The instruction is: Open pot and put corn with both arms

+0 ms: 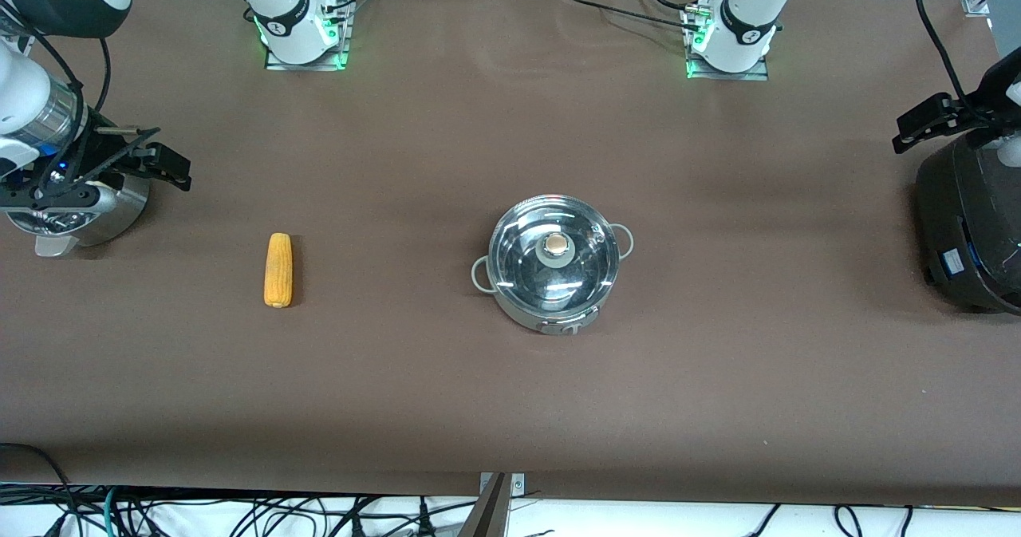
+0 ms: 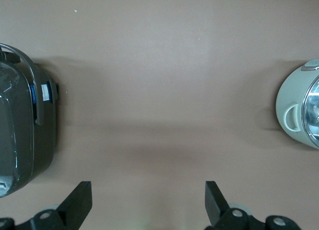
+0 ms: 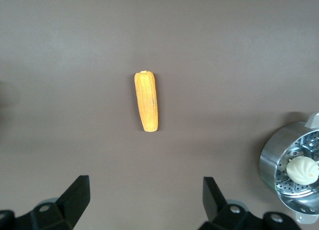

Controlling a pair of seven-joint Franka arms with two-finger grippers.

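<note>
The steel pot point(image 1: 556, 282) stands mid-table with its glass lid point(image 1: 590, 262) on and the beige knob point(image 1: 556, 243) on top. Its side and one loop handle also show in the left wrist view point(image 2: 294, 110). The corn point(image 1: 278, 270) lies on the table toward the right arm's end, and it shows in the right wrist view point(image 3: 147, 101) too. My right gripper point(image 1: 159, 166) is open and empty over the table beside the steamer bowl; its fingers point(image 3: 75, 195) are wide apart. My left gripper point(image 1: 917, 126) is open and empty above the black cooker's edge; its fingers point(image 2: 79, 200) are wide apart.
A steel steamer bowl point(image 1: 88, 218) with a pale bun point(image 3: 303, 170) stands at the right arm's end of the table. A large black cooker point(image 1: 973, 226) stands at the left arm's end, and it shows in the left wrist view point(image 2: 25, 135). Cables hang below the table's front edge.
</note>
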